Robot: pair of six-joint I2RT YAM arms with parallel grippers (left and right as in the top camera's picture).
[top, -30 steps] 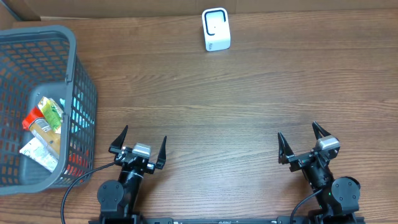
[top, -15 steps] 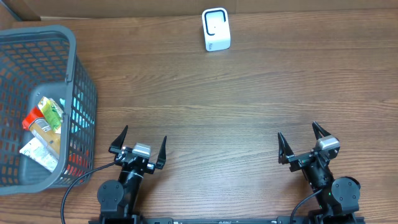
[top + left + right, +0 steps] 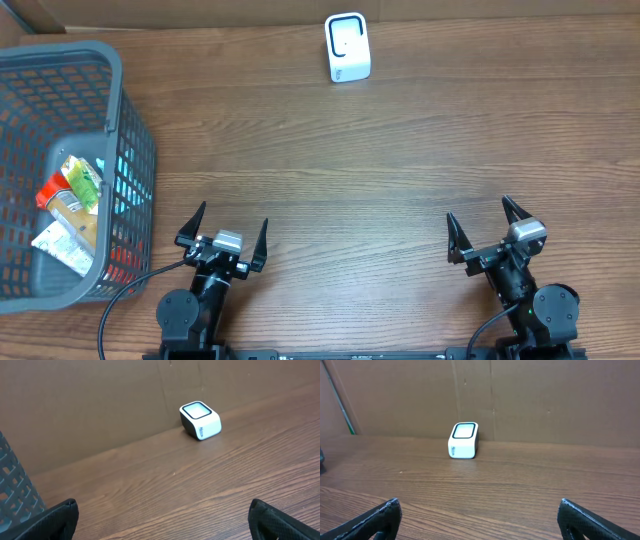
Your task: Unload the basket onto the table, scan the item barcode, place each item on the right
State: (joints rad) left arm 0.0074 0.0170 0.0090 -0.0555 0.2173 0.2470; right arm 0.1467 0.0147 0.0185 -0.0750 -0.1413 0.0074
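Items [image 3: 70, 205] lie in the grey basket [image 3: 138, 160] at far left, well apart from the scanner [image 3: 347, 47] standing at the back; left gripper [image 3: 234, 214] and right gripper [image 3: 478, 207] both spread wide, holding nothing.

a white scanner [image 3: 347, 47] stands at the far edge of a wooden tabletop [image 3: 380, 160], well apart from a grey mesh basket [image 3: 130, 110] at the left that holds colourful packets [image 3: 75, 195]. at the near edge, the left hand [image 3: 234, 213] and right hand [image 3: 478, 207] sit with fingers spread wide.
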